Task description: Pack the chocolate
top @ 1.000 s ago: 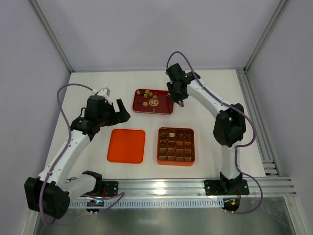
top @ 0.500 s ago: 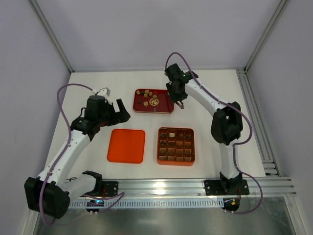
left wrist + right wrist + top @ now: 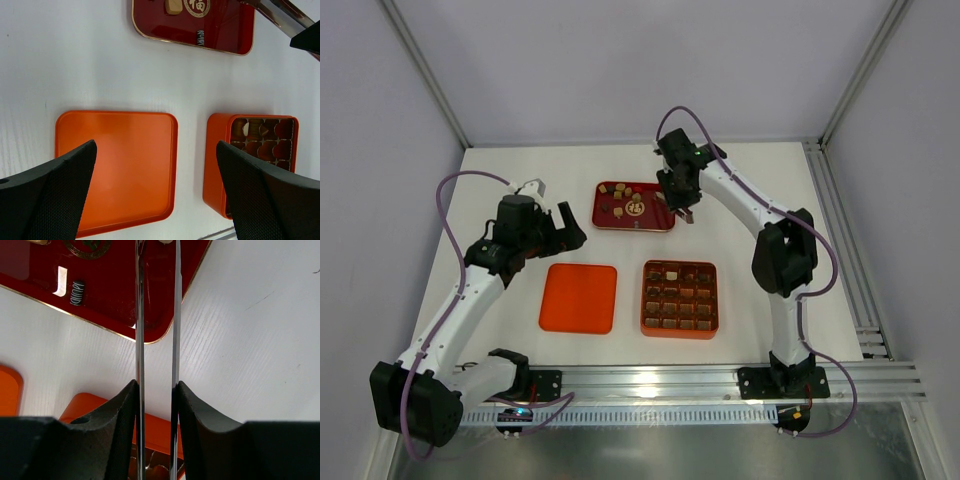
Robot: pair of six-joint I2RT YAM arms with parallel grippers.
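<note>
Loose chocolate pieces (image 3: 620,196), dark, tan and cream, lie in a red tray (image 3: 655,222) at the back. More chocolate (image 3: 680,298) fills cells of the orange gridded box (image 3: 645,300). My right gripper (image 3: 682,196) hangs over the tray's right end, shut on metal tweezers (image 3: 140,315). Their tips run out of the top of the right wrist view over the tray (image 3: 110,305). My left gripper (image 3: 566,228) is open and empty, left of the tray and above the flat orange lid (image 3: 579,298). In the left wrist view it (image 3: 155,192) looks down on the lid (image 3: 115,160) and the box (image 3: 217,160).
A small striped piece (image 3: 76,291) lies near the tray's front edge, also in the left wrist view (image 3: 200,37). A tan piece (image 3: 173,5) sits further back. Lid and box lie side by side with a white gap between. Frame rails run along the right and near edges.
My right gripper with the tweezers has shifted slightly left and back over the tray's right end. The left arm has not moved.
</note>
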